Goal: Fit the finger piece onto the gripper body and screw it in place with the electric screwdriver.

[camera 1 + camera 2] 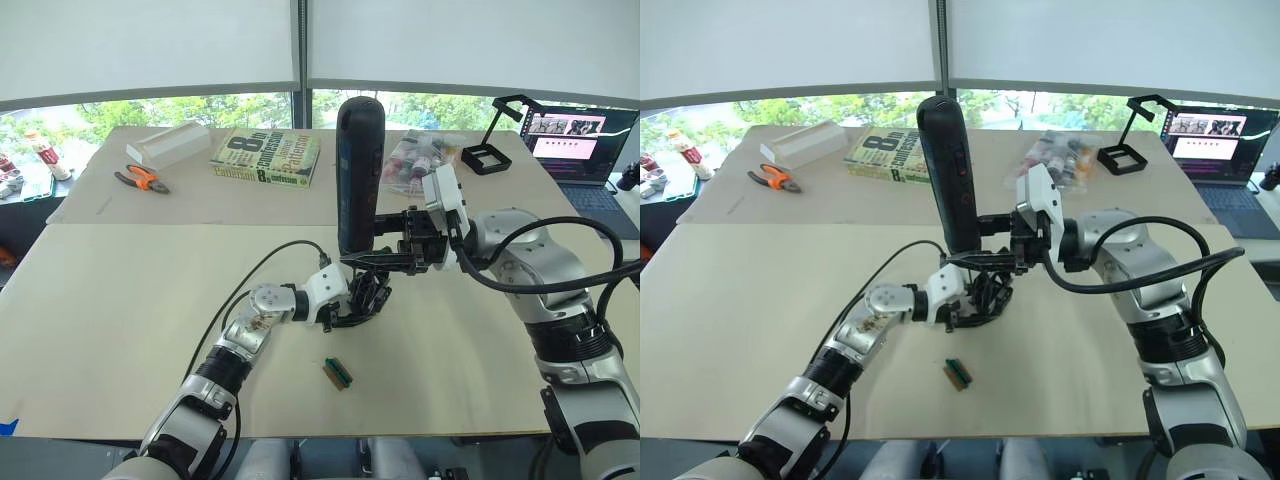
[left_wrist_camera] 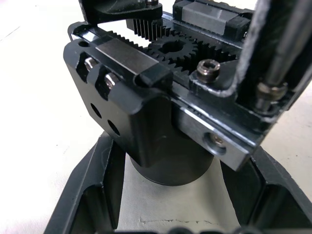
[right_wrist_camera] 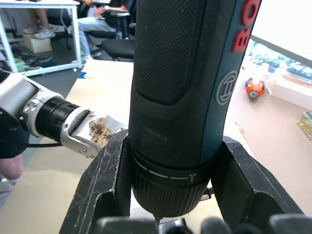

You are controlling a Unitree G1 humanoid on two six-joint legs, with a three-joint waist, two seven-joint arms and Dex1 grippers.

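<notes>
Nearest the camera, a small green block lies on the tabletop at 6 o'clock from the gripper body. Left gripper is clenched around that gripper body near the tabletop's centre. Right gripper grasps the electric screwdriver, upright directly above it, bit pointing down. Orange pliers lie far off at 10 o'clock.

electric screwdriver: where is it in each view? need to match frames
Left eye: electric screwdriver upright at centre, held by the right gripper.
Right eye: left of centre, above the gripper body.
Left wrist: its metal bit at the upper right.
Right wrist: fills the middle between the jaws.
Shared landmark: orange-handled pliers.
</notes>
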